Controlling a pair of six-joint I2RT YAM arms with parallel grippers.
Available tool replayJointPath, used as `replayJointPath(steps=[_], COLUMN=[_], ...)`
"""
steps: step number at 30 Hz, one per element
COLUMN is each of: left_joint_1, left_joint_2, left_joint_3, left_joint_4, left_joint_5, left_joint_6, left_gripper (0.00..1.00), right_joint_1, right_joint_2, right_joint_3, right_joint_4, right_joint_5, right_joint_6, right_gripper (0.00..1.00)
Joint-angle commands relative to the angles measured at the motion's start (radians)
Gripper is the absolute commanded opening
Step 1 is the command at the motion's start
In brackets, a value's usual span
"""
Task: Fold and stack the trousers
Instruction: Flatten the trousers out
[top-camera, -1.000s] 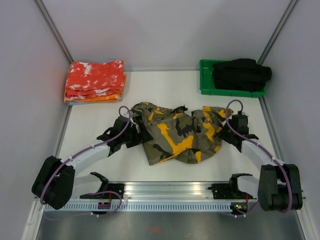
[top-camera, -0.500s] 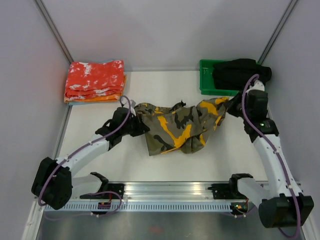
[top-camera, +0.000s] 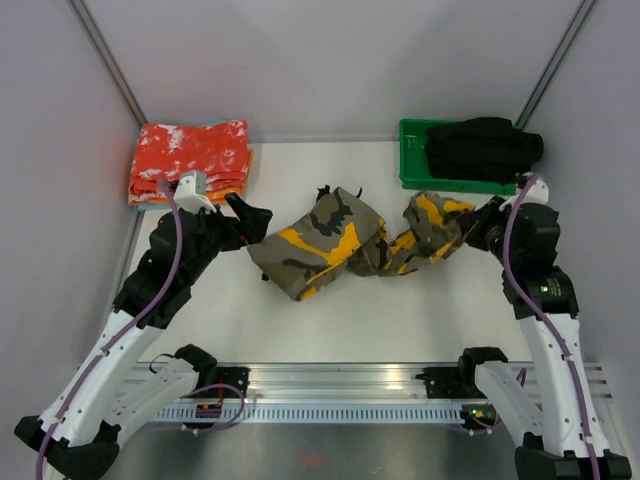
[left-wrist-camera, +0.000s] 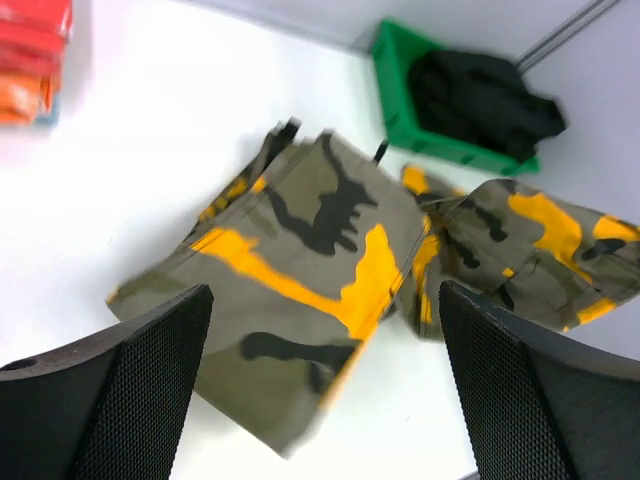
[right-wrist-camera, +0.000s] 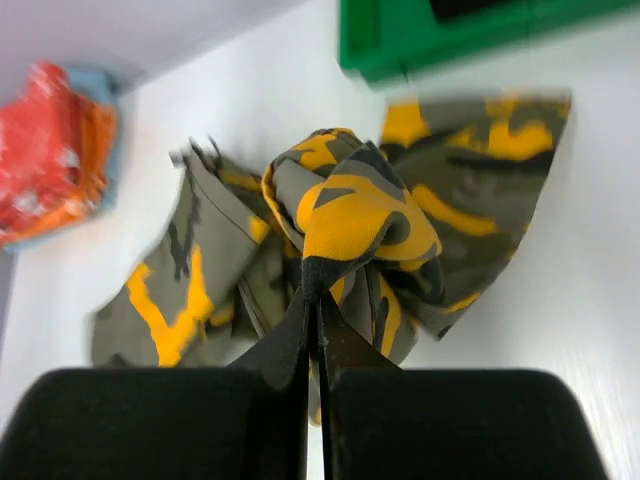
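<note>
The camouflage trousers (top-camera: 330, 245), patched olive-grey, black and yellow-orange, lie bunched in the middle of the white table. My left gripper (top-camera: 250, 222) hangs open just left of them, apart from the cloth. In the left wrist view the trousers (left-wrist-camera: 310, 260) show between and beyond the wide-set fingers (left-wrist-camera: 120, 390), and nothing sits in the left gripper (left-wrist-camera: 325, 400). My right gripper (top-camera: 468, 228) is at the trousers' right end. In the right wrist view the right gripper (right-wrist-camera: 315, 290) is shut on a raised fold of the trousers (right-wrist-camera: 350, 210).
A green tray (top-camera: 410, 165) holding a plain black garment (top-camera: 485, 148) stands at the back right, close behind the right gripper. Folded red-orange speckled cloths (top-camera: 190, 162) are stacked at the back left. Grey walls close in both sides, and a metal rail (top-camera: 330, 385) runs along the near edge.
My left gripper opened, let go of the trousers and drew back up and left. The freed left part dropped flat onto the table. My right gripper stays shut on the right end.
</note>
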Motion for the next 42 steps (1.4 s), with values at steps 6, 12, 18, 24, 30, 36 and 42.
replayJointPath(steps=[6, 12, 18, 24, 30, 36, 42], left_joint_1=[-0.001, -0.223, -0.432, -0.438, -0.436, -0.436, -0.424], left_joint_2=[0.063, 0.346, 0.706, 0.96, 1.108, 1.172, 1.194], left_joint_3=[0.023, 0.157, 0.413, 0.543, 0.622, 0.632, 0.639], left_joint_4=[-0.182, -0.187, -0.221, -0.138, -0.097, -0.067, -0.092], left_joint_5=[0.168, 0.083, -0.203, -0.27, -0.333, -0.248, -0.341], left_joint_6=[0.055, 0.118, 0.149, 0.182, 0.25, 0.244, 0.224], left_gripper=[1.0, 1.0, 1.0, 1.0, 0.92, 0.83, 0.37], right_joint_1=[-0.003, -0.003, -0.003, -0.003, -0.003, -0.003, -0.003], right_joint_2=[-0.218, -0.16, -0.106, -0.098, -0.107, -0.103, -0.092], right_joint_3=[-0.385, -0.44, -0.488, -0.48, -0.483, -0.488, -0.479], right_joint_4=[-0.093, -0.042, 0.103, 0.123, 0.099, 0.106, 0.117], right_joint_5=[0.036, 0.033, 0.031, 0.043, 0.023, 0.028, 0.01], right_joint_6=[0.105, 0.162, 0.237, 0.236, 0.228, 0.219, 0.214], right_gripper=[0.0, 0.0, 0.0, 0.0, 0.0, 0.01, 0.01])
